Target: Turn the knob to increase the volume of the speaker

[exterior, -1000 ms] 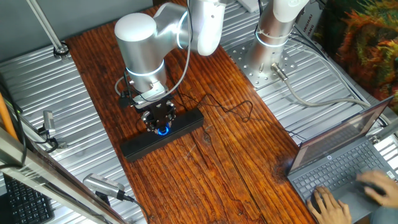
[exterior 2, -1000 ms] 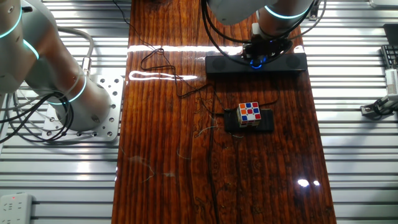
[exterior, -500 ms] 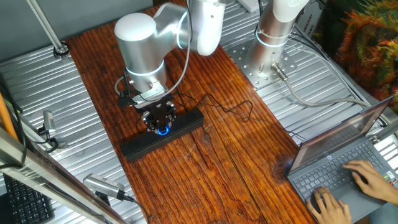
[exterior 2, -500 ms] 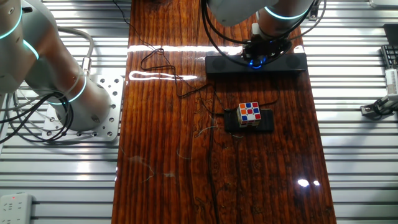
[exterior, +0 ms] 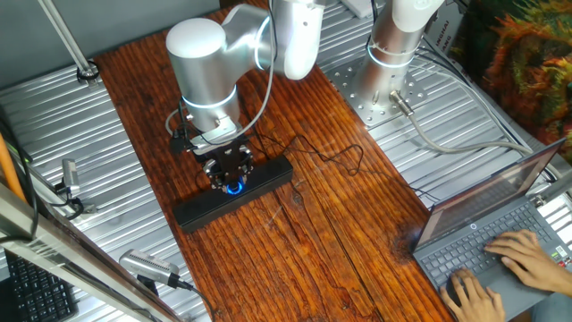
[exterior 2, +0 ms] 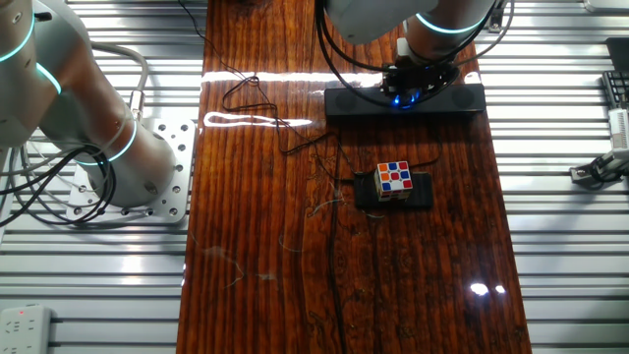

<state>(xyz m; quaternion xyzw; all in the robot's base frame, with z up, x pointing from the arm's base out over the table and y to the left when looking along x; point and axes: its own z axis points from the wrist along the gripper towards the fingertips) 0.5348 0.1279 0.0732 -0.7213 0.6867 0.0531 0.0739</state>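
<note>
The claw (exterior: 231,179) is seen clenched on the knob (exterior: 234,187), blue-lit at the middle of the speaker (exterior: 231,194), which lies left of centre on the wooden tabletop (exterior: 340,224).

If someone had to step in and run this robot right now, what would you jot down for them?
Gripper: down on the knob at the middle of the speaker; whether the fingers actually clamp it cannot be told.
Speaker: lies across the wooden table, blue ring lit, its thin cable trailing off over the wood.
Also there: a multicoloured cube on a small black pad, apart from the speaker.
Done: the gripper has reached the knob.
Left: how far the knob is already turned cannot be read; confirm the grip, turn the volume up, then let go and lift away.
</note>
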